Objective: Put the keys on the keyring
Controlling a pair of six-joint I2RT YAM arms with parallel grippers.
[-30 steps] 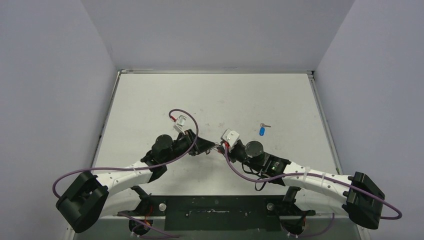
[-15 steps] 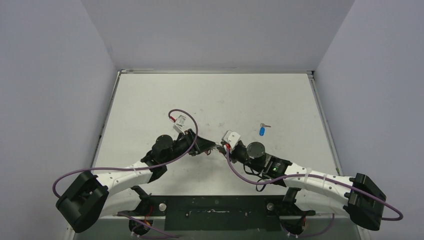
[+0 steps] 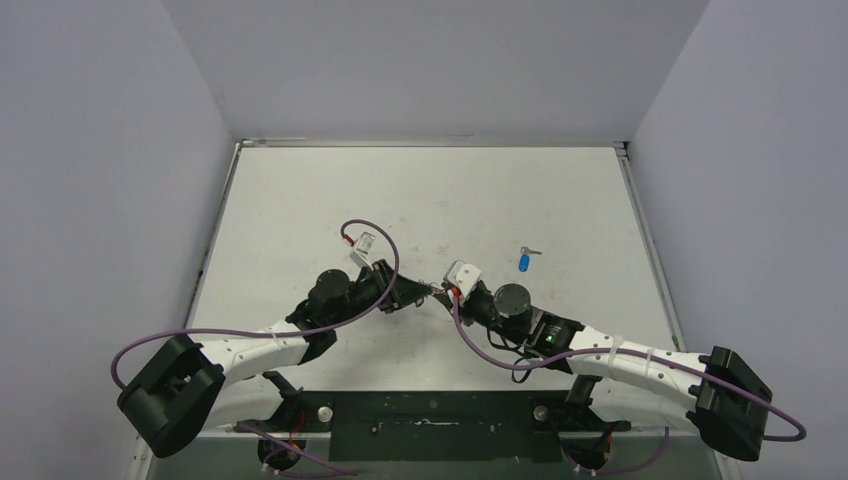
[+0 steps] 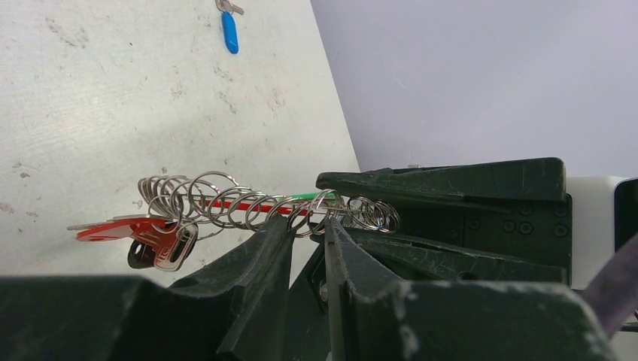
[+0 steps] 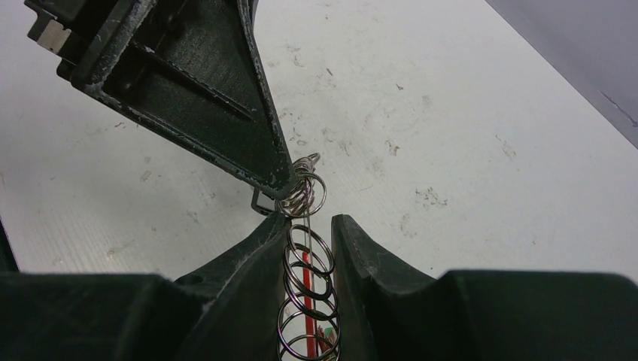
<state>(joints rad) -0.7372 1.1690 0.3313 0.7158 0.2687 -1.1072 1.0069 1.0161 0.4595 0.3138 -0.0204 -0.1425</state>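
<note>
Right gripper (image 5: 310,222): fingers narrow, pinched on the keyring (image 5: 307,259) at lower centre of its wrist view.
Left gripper (image 4: 308,226): fingers narrow too, tips right at the coil. Gripping or only touching? Cannot tell.
Keyring: strung between both grippers at mid-frame from above, with the red key (image 4: 124,228) dangling off its left end.
Blue key (image 4: 229,31): loose on the table (image 3: 430,190), right of the grippers.
Handling: light, springy, slippery wire. Take one end loop, and take the key by its plastic head.
</note>
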